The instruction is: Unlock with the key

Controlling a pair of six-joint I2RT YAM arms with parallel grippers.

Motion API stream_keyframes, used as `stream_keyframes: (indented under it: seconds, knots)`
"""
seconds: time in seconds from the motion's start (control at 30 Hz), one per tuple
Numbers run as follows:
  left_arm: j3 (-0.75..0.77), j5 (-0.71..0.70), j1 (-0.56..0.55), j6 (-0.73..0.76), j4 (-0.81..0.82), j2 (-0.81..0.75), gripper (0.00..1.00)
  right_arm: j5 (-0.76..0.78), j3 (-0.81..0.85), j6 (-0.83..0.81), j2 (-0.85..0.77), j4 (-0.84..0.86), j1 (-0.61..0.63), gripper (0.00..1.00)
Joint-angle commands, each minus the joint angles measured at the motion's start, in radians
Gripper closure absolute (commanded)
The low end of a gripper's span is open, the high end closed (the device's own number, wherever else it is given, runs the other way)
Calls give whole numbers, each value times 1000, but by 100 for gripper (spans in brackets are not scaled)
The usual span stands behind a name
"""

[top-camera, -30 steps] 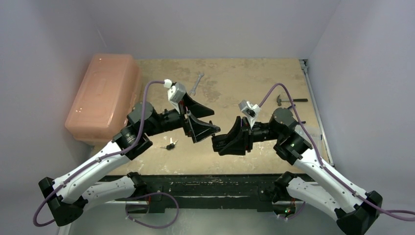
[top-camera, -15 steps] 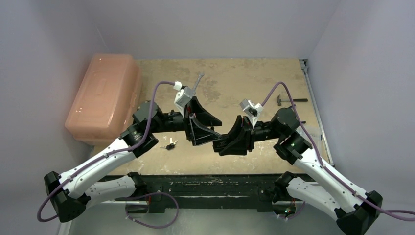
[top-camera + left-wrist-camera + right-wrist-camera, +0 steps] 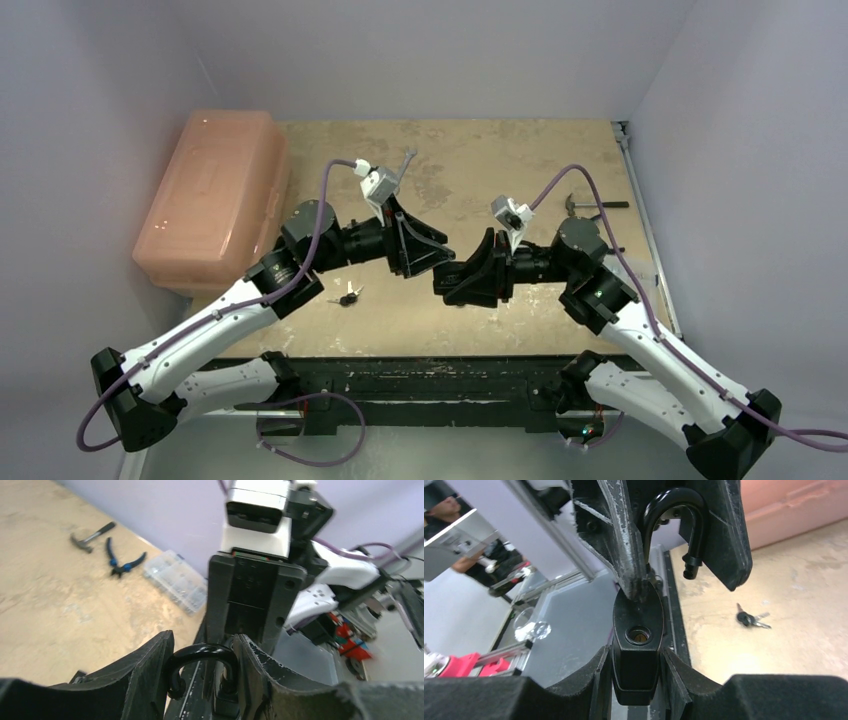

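Note:
A black padlock (image 3: 637, 652) hangs in the air between the two arms, keyhole (image 3: 638, 636) facing the right wrist camera. My right gripper (image 3: 636, 655) is shut on its body. The shackle (image 3: 672, 497) is swung open, its free end clear of the body. My left gripper (image 3: 202, 642) is closed around that shackle (image 3: 200, 655), both fingers against its sides. In the top view the left gripper (image 3: 425, 250) and the right gripper (image 3: 465, 280) meet above the table's near middle. A small bunch of keys (image 3: 347, 297) lies on the table left of them, seen too in the right wrist view as keys (image 3: 749, 620).
A pink plastic box (image 3: 210, 195) fills the table's left side. A wrench (image 3: 403, 168) lies at the back middle. A hammer (image 3: 590, 205), blue-handled pliers (image 3: 122, 562) and a clear parts box (image 3: 177, 582) sit at the right edge.
My left arm has shifted slightly beside the padlock, and its jaws have narrowed from wide open onto the shackle. The right gripper has kept its hold and shifted slightly.

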Motion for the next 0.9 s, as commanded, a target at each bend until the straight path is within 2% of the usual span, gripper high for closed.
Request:
stream_keyframes:
  seconds: [0.0,0.27,0.5,0.57,0.67,0.7,0.87]
  knots:
    - [55,-242,4,8,-158,41,74,182,103,-113,7,-52,6,100]
    - [92,-570,5,-84,-327,128,75,430,144,-166,76,-161,6,100]
    - [87,-614,4,-91,-343,166,68,443,119,-165,110,-144,6,100]
    - [86,-630,4,-83,-353,157,59,451,111,-164,113,-143,6,100]
    - [91,-664,5,-60,-377,137,30,457,99,-159,119,-142,5,100]
    - [98,-681,5,-44,-394,130,25,458,95,-157,121,-143,6,100]
    - [147,-800,5,44,-490,105,18,470,65,-135,130,-108,6,100]
